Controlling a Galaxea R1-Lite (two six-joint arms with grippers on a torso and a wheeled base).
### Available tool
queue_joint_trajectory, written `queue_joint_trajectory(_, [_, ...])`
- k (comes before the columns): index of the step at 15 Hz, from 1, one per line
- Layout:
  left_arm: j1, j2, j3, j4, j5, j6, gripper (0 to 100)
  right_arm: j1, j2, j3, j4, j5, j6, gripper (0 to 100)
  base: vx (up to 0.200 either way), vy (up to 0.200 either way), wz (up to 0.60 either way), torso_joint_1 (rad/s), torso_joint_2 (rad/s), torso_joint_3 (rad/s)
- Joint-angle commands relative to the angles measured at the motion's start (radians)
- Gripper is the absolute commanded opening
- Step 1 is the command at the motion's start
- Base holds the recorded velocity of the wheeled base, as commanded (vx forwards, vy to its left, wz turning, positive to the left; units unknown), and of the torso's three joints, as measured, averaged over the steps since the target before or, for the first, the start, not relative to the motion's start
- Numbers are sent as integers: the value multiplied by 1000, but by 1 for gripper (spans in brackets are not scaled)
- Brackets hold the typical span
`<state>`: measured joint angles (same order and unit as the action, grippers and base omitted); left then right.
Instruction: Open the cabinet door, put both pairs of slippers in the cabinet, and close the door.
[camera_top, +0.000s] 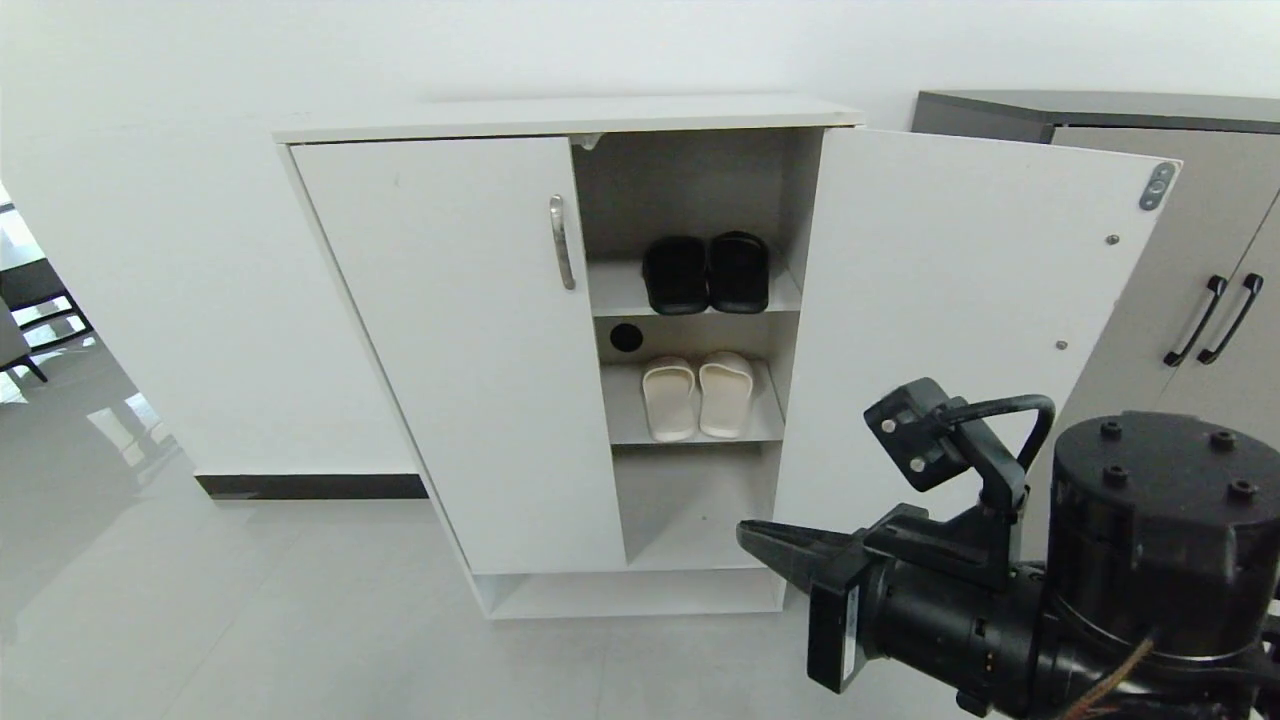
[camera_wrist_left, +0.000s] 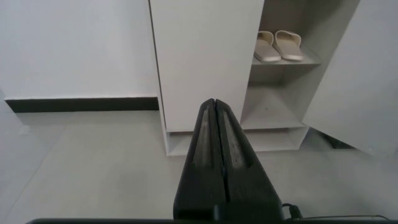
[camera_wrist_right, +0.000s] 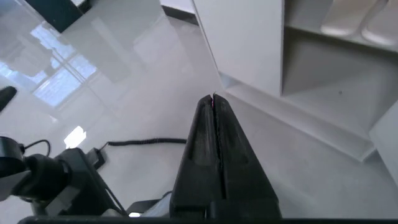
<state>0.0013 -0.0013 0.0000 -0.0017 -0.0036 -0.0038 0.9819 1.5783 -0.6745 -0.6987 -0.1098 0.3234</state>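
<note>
In the head view you are facing the cabinet (camera_top: 560, 115), its right door (camera_top: 950, 300) standing open. The black slippers (camera_top: 706, 272) are sitting on its upper shelf (camera_top: 620, 295), and the cream slippers (camera_top: 697, 396) are on the shelf below. Your right pincer (camera_top: 765, 540) is hanging clenched and empty before that door's lower part; the arm's label (camera_top: 850, 620) is too small to read.

In the left wrist view your left pincer (camera_wrist_left: 214, 106), clenched and empty, is pointing at the cabinet's shut left door (camera_wrist_left: 205, 56).

In the right wrist view the right pincer is aiming at the cabinet's base.

The cabinet (camera_top: 450, 350) before me looks like smooth matt white laminate, its handle (camera_top: 562, 243) brushed metal. The black slippers (camera_top: 707, 272) and cream slippers (camera_top: 697, 395) seem matt, rubbery foam. The floor (camera_top: 200, 600) beneath me is glossy tile.
</note>
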Motion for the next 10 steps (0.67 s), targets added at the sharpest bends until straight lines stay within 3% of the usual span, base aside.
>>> queue_joint_trajectory(1, [-1, 1, 0, 0, 1, -1, 0, 0, 20, 3, -1, 2, 0, 0, 0, 0, 0, 0, 0, 0])
queue_joint_trajectory(10, [0, 1, 0, 0, 2, -1, 0, 0, 26, 3, -1, -1, -1, 0, -22, 0, 0, 0, 0, 1])
